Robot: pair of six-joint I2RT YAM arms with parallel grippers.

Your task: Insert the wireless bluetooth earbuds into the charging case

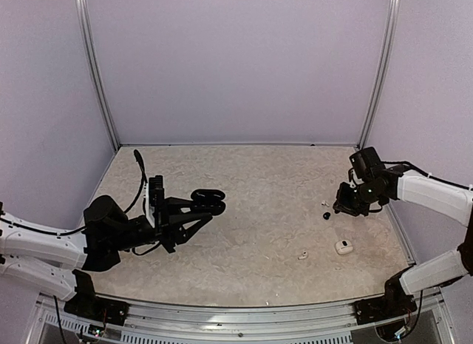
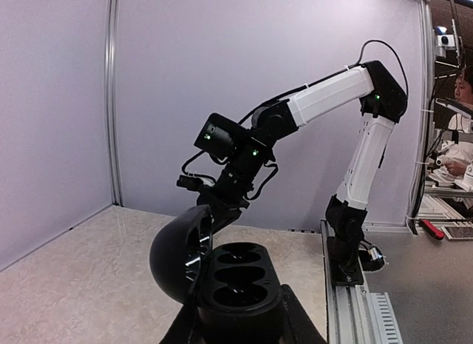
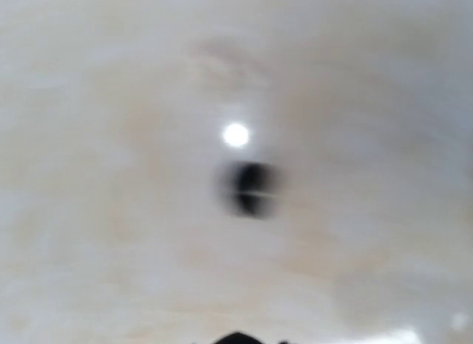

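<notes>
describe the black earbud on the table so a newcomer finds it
On the table's right side, just left of the right gripper, lies the black earbud. It is the only dark speck there; the bit beside it and the nearby case are white.

Beneath me spreads a pale, marbled table (image 1: 259, 233), closed in by plain lilac walls (image 1: 236, 63) with slim metal posts (image 1: 96, 70) at the back corners. A ribbed metal rail (image 1: 244, 312) lines its near edge. Beyond the table's side I see a person (image 2: 464, 115) and a red-handled tool (image 2: 431, 228) on a grey desk (image 2: 429, 285).
</notes>
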